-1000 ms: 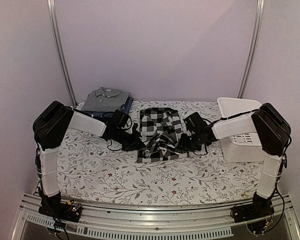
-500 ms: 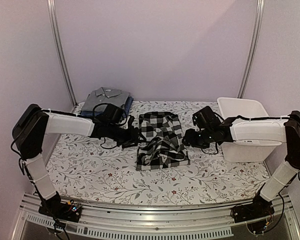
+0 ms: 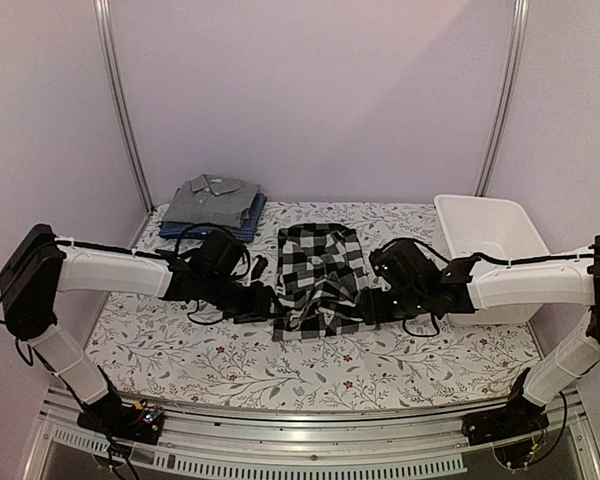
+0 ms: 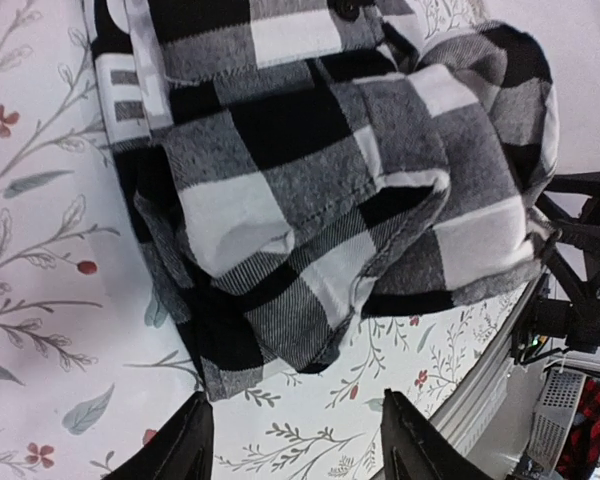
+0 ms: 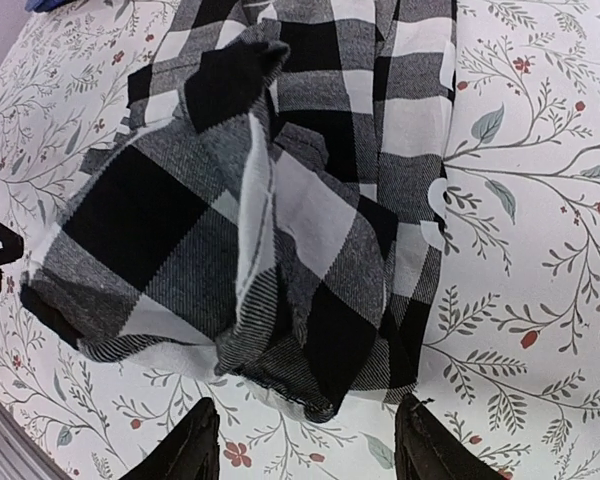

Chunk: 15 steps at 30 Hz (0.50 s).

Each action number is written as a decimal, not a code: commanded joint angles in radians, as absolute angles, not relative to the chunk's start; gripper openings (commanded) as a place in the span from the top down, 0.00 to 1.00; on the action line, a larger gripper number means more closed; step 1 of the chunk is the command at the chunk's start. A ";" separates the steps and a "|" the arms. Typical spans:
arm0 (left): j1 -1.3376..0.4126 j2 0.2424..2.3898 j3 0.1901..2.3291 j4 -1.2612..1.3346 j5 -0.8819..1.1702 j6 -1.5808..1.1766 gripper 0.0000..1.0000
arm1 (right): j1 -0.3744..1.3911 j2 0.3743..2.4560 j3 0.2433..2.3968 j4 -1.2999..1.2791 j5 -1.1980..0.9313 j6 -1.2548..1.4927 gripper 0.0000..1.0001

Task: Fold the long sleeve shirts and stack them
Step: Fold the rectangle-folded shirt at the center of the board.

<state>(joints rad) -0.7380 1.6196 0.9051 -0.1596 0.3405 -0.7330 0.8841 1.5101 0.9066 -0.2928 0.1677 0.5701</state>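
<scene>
The black-and-white checked shirt lies partly folded in the middle of the flowered table, its near edge bunched. A plain grey shirt rests folded on a blue one at the back left. My left gripper sits low at the checked shirt's near left corner, open, with only tablecloth between its fingers. My right gripper sits at the near right corner, also open and holding nothing. Both stand just short of the cloth's hem.
A white plastic basket stands at the right side of the table, behind my right arm. The flowered tablecloth stretches to the metal rail at the near edge. Upright poles flank the back wall.
Both grippers have opened and let go of the checked shirt. Both arms have stretched out and risen higher, moving toward the shirt's near corners. The shirt has settled flatter.
</scene>
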 commanded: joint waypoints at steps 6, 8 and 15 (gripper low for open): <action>-0.807 1.692 0.916 -0.118 0.320 -0.769 0.46 | 0.891 1.524 0.851 -0.269 0.224 0.604 0.45; -0.810 1.725 0.945 -0.116 0.315 -0.770 0.49 | 0.890 1.536 0.855 -0.249 0.232 0.612 0.48; -0.811 1.808 1.038 -0.140 0.293 -0.781 0.66 | 0.890 1.616 0.929 -0.239 0.227 0.612 0.65</action>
